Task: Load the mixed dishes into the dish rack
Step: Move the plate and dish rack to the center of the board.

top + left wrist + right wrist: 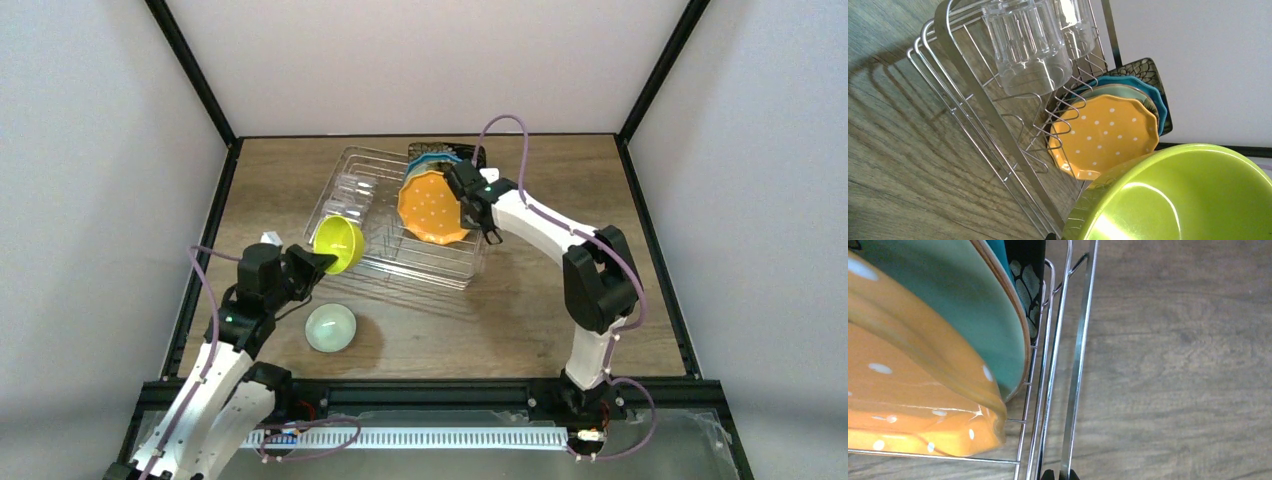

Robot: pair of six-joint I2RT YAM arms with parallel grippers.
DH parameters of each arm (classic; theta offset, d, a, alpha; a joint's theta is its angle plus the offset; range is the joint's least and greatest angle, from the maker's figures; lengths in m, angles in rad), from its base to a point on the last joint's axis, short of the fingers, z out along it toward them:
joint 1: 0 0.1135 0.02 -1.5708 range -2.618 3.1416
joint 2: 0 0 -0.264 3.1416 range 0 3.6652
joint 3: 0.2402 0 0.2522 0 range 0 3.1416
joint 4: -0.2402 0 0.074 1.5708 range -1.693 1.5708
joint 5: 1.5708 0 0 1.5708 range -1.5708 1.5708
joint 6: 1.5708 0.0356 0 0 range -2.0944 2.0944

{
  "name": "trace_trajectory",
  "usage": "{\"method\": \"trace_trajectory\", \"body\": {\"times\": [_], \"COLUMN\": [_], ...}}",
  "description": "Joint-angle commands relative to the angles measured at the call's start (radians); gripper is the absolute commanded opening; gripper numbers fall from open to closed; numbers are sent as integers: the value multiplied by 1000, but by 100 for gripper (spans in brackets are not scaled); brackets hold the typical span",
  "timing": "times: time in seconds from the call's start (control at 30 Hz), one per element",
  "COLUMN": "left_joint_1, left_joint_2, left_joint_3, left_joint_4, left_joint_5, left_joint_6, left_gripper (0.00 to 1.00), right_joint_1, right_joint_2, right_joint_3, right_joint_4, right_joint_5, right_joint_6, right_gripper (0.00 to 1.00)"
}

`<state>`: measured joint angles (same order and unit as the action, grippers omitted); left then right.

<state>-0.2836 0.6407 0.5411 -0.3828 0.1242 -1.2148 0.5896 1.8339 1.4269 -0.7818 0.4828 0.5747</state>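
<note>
The left claw (318, 263) grips the yellow-green bowl (338, 245) beside the near corner of the dish rack (420, 272); set it slowly in a free spot; the right claw (470, 192) pinches the rack's rim.

Bright, even light; glare streaks the green bowl (1168, 200), the orange plate (908, 410) blurs close-up.

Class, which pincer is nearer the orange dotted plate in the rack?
Right. The right pincer sits at the right rim of the dish rack, just beside the orange dotted plate. The left pincer holds the yellow-green bowl by the rack's near-left corner.
</note>
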Motion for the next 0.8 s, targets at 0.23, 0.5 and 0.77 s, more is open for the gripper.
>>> {"method": "trace_trajectory", "body": {"times": [0.23, 0.5, 0.77], "left_joint_1": [5, 6, 5], "left_joint_2": [21, 41, 37], "left_joint_3": [-14, -17, -15], "left_joint_4": [82, 110, 103], "left_joint_5": [48, 62, 65], "left_joint_6": [18, 19, 35], "left_gripper": [3, 3, 3], "right_joint_1": [-48, -48, -125], "right_joint_2": [31, 22, -8], "right_joint_3": [3, -11, -73], "right_joint_4": [262, 402, 546], "right_joint_5": [-138, -175, -270], "right_joint_6": [-397, -597, -696], "right_gripper": [1, 1, 1]}}
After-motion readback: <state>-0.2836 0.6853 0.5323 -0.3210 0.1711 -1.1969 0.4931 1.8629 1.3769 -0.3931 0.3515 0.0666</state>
